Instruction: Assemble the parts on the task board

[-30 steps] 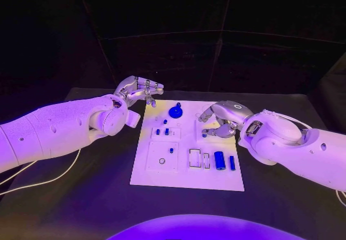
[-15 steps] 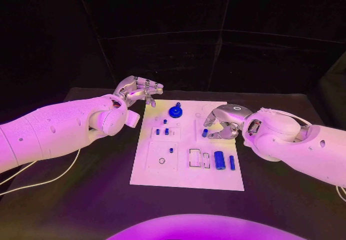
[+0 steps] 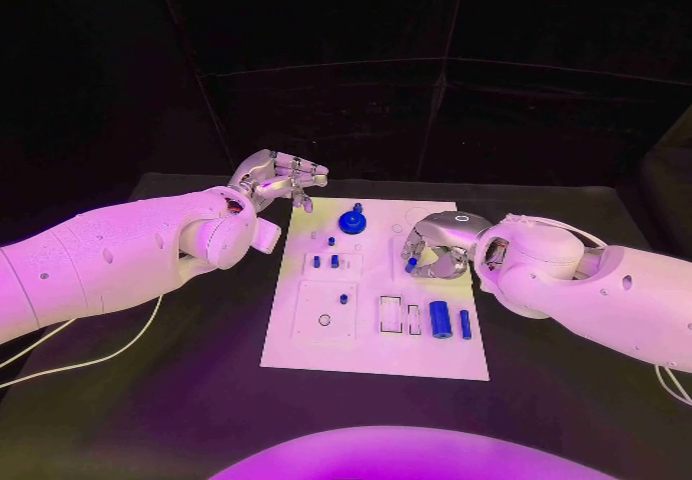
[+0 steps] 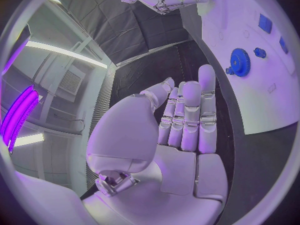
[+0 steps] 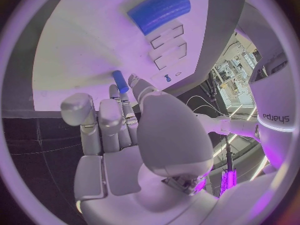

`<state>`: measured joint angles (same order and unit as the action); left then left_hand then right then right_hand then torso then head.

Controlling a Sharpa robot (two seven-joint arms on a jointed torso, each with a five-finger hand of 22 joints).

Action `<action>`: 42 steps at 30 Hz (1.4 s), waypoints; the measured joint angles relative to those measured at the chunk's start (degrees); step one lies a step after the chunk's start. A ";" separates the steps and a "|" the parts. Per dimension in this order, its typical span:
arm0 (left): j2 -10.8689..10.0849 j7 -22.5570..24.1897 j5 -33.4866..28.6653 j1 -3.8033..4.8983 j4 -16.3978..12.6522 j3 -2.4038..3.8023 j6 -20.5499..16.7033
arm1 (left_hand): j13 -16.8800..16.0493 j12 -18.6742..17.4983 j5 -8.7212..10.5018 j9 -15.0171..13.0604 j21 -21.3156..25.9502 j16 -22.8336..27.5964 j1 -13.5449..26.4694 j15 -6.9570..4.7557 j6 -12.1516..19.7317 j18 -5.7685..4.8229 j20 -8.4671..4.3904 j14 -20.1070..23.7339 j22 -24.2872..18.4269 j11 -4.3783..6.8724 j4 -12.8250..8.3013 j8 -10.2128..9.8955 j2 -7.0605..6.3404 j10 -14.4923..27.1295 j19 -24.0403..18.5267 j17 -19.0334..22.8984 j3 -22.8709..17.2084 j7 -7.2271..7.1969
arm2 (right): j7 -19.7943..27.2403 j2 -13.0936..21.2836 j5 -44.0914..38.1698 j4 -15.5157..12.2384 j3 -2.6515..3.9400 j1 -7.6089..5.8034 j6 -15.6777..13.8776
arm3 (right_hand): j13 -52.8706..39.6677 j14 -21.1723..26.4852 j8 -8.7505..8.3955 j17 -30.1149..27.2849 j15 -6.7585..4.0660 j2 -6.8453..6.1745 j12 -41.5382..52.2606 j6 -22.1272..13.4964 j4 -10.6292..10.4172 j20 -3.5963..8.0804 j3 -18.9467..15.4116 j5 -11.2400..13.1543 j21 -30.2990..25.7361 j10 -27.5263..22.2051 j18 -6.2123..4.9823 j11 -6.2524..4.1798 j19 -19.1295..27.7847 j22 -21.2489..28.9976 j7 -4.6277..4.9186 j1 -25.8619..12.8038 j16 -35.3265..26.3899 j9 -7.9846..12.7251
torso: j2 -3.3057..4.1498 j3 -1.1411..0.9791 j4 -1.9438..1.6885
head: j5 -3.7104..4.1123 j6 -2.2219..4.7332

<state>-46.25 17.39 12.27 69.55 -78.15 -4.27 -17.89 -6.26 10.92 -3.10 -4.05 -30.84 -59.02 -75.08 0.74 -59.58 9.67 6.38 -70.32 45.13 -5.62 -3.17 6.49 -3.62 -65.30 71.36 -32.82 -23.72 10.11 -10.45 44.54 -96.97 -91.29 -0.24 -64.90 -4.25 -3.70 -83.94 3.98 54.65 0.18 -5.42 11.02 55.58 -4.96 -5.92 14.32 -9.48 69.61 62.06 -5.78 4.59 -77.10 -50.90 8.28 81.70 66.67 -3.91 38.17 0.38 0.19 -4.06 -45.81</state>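
Note:
The white task board [image 3: 372, 350] lies in the middle of the black table. My right hand [image 3: 437, 245] hovers over the board's right half and has its fingertips around a small blue peg [image 3: 411, 263] [image 5: 120, 81], not yet gripping it. My left hand [image 3: 277, 178] [image 4: 184, 120] is held above the table just off the board's far left corner, fingers apart and holding nothing. On the board are a blue gear [image 3: 352, 220] [image 4: 239, 61], a thick blue cylinder [image 3: 438, 320] [image 5: 159, 10], a slim blue cylinder [image 3: 464, 323] and several small blue pegs [image 3: 333, 262].
Two rectangular slots [image 3: 389, 315] sit beside the thick cylinder. A white cable [image 3: 90, 365] trails over the table's near left side. Bare black table [image 3: 173, 400] surrounds the board.
My right hand has shifted a little to the left over the board, the blue peg still standing on the board. The left hand has not moved.

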 measured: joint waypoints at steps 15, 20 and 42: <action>0.04 -0.04 0.00 0.00 0.08 0.00 0.17 | 0.01 0.30 0.00 0.00 0.00 0.00 0.00 0.00 0.00 0.00 0.00 0.00 -0.06 -0.21 0.00 0.00 0.00 0.21 0.00 0.14 0.00 0.00 | -0.08 -1.15 -0.25 1.61 -0.03 0.01 1.84 | 0.07 -0.20 0.29 0.29 -0.20 0.75 -0.89 2.38 0.20 0.20 3.26 0.72 0.00 2.28 0.00 0.02 -0.20 -0.36 -0.07 0.75 0.55 -0.15 | 0.01 -0.03 0.06 | -0.03 -0.29; 0.04 -0.05 0.00 0.00 0.10 0.00 0.21 | 0.01 0.31 0.00 0.00 0.00 0.00 0.00 0.00 0.00 0.00 0.00 0.00 -0.06 -0.21 0.00 0.00 0.00 0.21 0.00 0.14 0.00 0.00 | -0.17 -1.50 -0.39 1.60 -0.04 0.03 1.62 | 0.07 0.00 0.63 0.43 -0.40 1.14 -1.26 3.54 0.18 0.32 5.08 2.49 0.00 3.53 0.00 -0.22 -0.33 -0.55 -0.01 1.15 0.72 -0.16 | 0.01 -0.03 0.06 | -0.03 -0.32; 0.02 -0.06 -0.01 0.00 0.17 -0.01 0.25 | -0.05 0.31 0.00 0.00 0.00 0.00 0.00 0.00 0.00 0.00 0.00 0.00 -0.12 -0.21 -0.16 0.00 0.00 0.20 0.00 0.19 0.16 0.00 | -1.68 2.28 0.13 -4.50 -0.01 0.07 -7.38 | -0.30 -0.01 2.00 1.61 -1.23 2.36 -2.06 7.33 2.01 1.12 10.04 4.70 1.01 7.66 0.00 -0.91 -1.12 -1.82 -0.63 2.07 2.21 -0.64 | -0.10 0.02 0.12 | -0.04 -0.26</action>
<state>-46.24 17.33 12.27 69.55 -77.98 -4.28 -17.64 -6.30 11.22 -3.10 -4.06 -30.84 -59.03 -75.08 0.74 -59.58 9.67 6.38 -70.33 45.01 -5.83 -3.33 6.49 -3.62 -65.10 71.36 -32.63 -23.56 10.11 -12.12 46.81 -96.84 -95.79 -0.25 -64.83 -11.63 -4.00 -83.95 5.98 56.27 -1.05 -3.06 8.96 62.91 -2.96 -4.79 24.36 -4.79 70.62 69.72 -5.78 3.68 -78.22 -52.72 7.64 83.76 68.88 -4.55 38.07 0.40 0.30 -4.10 -46.07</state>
